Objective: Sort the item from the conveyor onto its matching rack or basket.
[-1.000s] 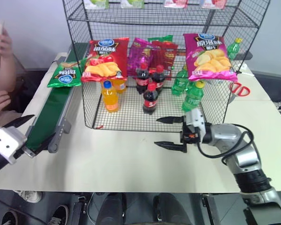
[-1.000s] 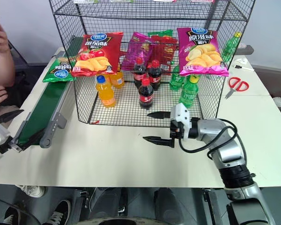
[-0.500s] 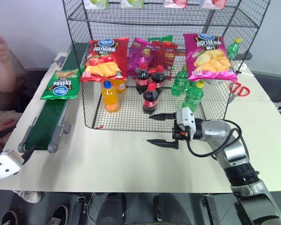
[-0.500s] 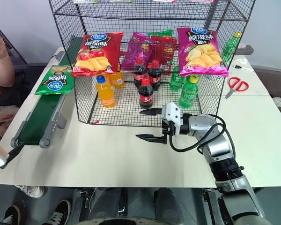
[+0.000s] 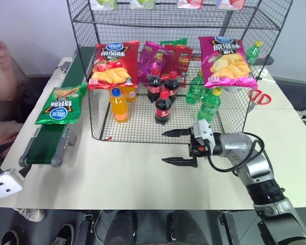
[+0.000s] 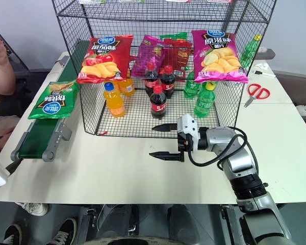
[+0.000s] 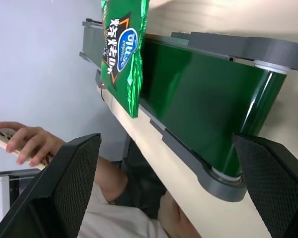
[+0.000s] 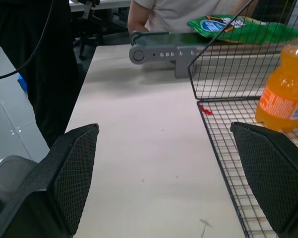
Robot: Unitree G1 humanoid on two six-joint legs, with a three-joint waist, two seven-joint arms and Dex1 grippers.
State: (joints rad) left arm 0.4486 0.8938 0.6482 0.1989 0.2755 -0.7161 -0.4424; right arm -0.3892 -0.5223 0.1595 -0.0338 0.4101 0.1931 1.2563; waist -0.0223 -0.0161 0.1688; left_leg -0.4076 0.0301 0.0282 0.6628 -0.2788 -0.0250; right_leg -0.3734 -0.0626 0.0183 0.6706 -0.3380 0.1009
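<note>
1. The green chip bag (image 5: 59, 104) lies on the conveyor (image 5: 48, 140), beside the rack (image 5: 173, 66).
2. The right claw (image 5: 174, 147) is wide apart, holding nothing, over the table (image 5: 127, 173).
3. The left claw (image 7: 169, 198) is wide apart too, near the conveyor's end.

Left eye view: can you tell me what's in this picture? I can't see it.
A green chip bag lies on a dark green conveyor beside a tall black wire rack of chips and drinks. The right gripper hovers open over the table.
</note>
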